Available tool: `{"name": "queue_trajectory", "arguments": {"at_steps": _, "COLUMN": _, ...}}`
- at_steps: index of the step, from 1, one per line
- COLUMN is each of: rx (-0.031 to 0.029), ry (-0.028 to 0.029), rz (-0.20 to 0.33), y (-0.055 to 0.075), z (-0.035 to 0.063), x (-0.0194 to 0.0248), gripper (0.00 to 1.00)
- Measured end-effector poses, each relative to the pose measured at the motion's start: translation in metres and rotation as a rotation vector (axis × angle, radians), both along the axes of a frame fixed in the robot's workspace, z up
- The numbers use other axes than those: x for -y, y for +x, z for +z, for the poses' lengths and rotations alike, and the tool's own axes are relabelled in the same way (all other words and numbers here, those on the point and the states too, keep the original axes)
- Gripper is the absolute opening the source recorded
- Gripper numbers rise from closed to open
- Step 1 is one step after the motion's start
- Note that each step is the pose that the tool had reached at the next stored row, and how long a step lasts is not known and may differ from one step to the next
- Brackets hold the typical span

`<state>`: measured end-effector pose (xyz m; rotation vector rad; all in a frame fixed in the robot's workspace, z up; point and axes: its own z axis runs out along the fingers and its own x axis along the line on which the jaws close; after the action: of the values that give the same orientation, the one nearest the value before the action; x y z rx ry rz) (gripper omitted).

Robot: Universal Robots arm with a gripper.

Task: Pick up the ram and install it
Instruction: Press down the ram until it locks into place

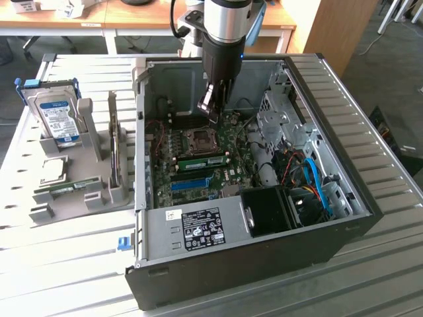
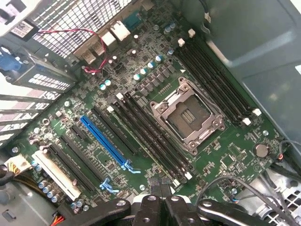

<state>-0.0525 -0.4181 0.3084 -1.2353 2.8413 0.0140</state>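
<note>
The ram, a narrow green stick, stands in a slot on the motherboard just in front of the CPU socket. My gripper hangs inside the open PC case over the far side of that socket, apart from the ram. Its dark fingers are shut with nothing between them. In the wrist view the gripper is over the board's edge, with the CPU socket and long dark memory slots ahead; I cannot make out a stick in them there.
A second green stick lies in the grey holder at the exterior view's left, beside a hard drive. A blue slot lies near the ram. Drive cage, cables and a black fan box crowd the case's right.
</note>
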Motion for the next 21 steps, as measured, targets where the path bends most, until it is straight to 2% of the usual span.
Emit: {"name": "queue_trajectory", "arguments": {"at_steps": 21, "rx": 0.0000, "ry": 0.0000, "rz": -0.210, "y": 0.0000, "z": 0.0000, "x": 0.0000, "gripper": 0.11}}
